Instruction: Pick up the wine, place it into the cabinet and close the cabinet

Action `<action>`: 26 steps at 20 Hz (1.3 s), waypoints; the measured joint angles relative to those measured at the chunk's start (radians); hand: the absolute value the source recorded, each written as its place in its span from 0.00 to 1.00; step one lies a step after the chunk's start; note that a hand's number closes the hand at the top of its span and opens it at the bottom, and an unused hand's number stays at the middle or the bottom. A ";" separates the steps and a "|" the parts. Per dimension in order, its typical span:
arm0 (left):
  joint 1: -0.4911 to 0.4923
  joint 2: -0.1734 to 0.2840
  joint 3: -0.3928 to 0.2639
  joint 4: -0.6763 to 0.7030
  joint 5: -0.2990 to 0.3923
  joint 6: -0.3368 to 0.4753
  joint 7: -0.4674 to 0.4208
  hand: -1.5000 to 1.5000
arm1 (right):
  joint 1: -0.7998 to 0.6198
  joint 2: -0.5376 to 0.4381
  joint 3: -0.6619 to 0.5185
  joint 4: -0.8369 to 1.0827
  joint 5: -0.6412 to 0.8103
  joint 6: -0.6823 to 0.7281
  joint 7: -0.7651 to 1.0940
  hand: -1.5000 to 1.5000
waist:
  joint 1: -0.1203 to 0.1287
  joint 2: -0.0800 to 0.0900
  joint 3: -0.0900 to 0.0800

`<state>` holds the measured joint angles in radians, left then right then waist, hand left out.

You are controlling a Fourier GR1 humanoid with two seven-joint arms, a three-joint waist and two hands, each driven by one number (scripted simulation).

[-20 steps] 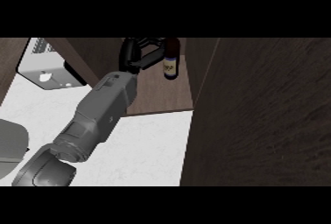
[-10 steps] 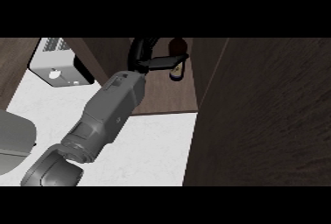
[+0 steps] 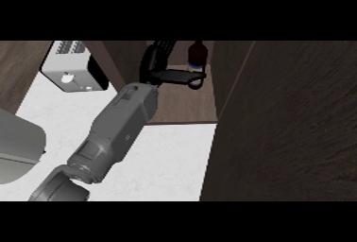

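Wine (image 3: 198, 56) upright inside cabinet (image 3: 182, 101), on shelf at back; hand (image 3: 167, 72) beside it, thumb stretched toward bottle base, whether gripping cannot tell; door (image 3: 286, 123) open at right, not yet closed.

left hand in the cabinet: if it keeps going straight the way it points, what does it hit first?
Probably the wine bottle. The left hand reaches into the open cabinet with its thumb stretched rightward to the bottle's lower part, apparently touching it. Behind that is the cabinet's inner side wall. Depth is hard to judge from above.
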<state>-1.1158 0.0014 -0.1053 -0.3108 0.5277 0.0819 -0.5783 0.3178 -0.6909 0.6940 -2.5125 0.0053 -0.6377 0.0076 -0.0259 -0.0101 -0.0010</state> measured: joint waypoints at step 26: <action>0.745 0.061 -0.322 -0.849 0.080 0.040 0.143 0.00 | 0.030 -0.058 -0.029 -0.002 -0.001 -0.031 -0.015 0.00 | 0.037 -0.005 0.000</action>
<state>-0.3712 0.0621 -0.4270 -1.1600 0.6076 0.1220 -0.4353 0.3473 -0.7493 0.6645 -2.5141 0.0047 -0.6690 -0.0076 0.0109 -0.0149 -0.0006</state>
